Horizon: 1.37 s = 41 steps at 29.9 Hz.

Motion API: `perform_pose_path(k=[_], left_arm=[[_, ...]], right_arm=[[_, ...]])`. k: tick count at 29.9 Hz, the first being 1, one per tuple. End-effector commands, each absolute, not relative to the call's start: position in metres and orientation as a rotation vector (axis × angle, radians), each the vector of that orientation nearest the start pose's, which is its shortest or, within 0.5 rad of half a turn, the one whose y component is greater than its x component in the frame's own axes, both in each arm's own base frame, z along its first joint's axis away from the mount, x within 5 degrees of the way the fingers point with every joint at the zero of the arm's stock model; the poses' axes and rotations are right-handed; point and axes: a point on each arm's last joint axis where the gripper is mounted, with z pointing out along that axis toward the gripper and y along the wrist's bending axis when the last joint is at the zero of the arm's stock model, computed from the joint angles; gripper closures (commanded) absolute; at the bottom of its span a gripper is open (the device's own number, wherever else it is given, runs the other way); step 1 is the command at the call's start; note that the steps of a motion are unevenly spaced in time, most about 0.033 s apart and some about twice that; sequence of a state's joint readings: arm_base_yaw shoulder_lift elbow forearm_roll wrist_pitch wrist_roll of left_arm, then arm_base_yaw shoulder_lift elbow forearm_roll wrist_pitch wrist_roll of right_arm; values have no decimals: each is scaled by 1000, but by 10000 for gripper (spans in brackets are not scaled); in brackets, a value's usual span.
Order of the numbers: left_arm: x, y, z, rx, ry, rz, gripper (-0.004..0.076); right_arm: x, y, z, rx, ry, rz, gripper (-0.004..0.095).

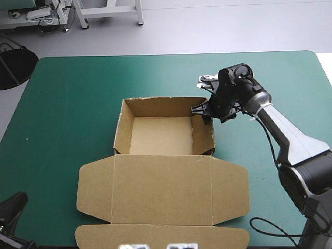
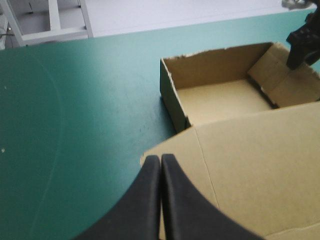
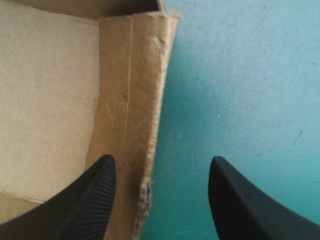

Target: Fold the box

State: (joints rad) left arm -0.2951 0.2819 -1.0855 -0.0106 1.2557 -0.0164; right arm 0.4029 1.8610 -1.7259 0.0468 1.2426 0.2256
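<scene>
One wall (image 3: 135, 100) of the box (image 1: 161, 187) stands inside my spread right hand (image 3: 161, 160); I centre it, then pinch. My left hand (image 2: 161, 159) is pressed together.

Bright, even light is falling from overhead on the teal-green table cover (image 1: 72, 104) — shadows are lying soft and shallow. Inside the open brown cardboard box (image 1: 162, 136) the walls are shading the floor only faintly. In the left wrist view the cover is glowing paler toward the far edge — darker nearby.
</scene>
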Motion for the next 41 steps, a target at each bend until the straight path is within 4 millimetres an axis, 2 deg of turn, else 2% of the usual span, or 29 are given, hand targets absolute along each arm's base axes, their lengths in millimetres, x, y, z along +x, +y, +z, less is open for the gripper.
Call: perform_pose_path(k=[1,4,9,13,16,19,22,23,26,29,32,34,38,41], left_arm=[[-25,5,381,266,2009,-252,733],[-20,2,359,279,2077,-265,733],[-6,-4,325,306,2196,-270,733],[3,-7,298,314,2292,-253,733],[6,-8,287,319,2333,-255,733],[6,-8,285,319,2339,-254,733],[6,-8,285,319,2337,-252,733],[6,-8,285,319,2337,-252,733],[6,-8,285,319,2337,-252,733],[7,-8,286,315,2320,-252,733],[9,-9,289,309,2287,-257,733],[10,-9,290,306,2268,-260,733],[11,-9,290,305,2260,-261,733],[11,-9,290,305,2260,-261,733]], right_arm=[[361,158,315,-243,2830,244,405],[364,163,305,-282,2854,281,514],[367,165,298,-280,2877,288,923],[365,159,301,-289,2884,215,926],[364,145,314,-258,2845,156,926],[364,116,333,-163,2797,145,926],[361,72,356,-20,2738,129,926],[358,51,366,42,2708,116,926],[346,5,387,163,2640,71,926],[330,-46,403,298,2580,3,926],[316,-92,408,420,2549,-69,926],[309,-115,408,496,2537,-101,926],[299,-150,402,607,2535,-145,925],[300,-167,391,671,2555,-155,925]])
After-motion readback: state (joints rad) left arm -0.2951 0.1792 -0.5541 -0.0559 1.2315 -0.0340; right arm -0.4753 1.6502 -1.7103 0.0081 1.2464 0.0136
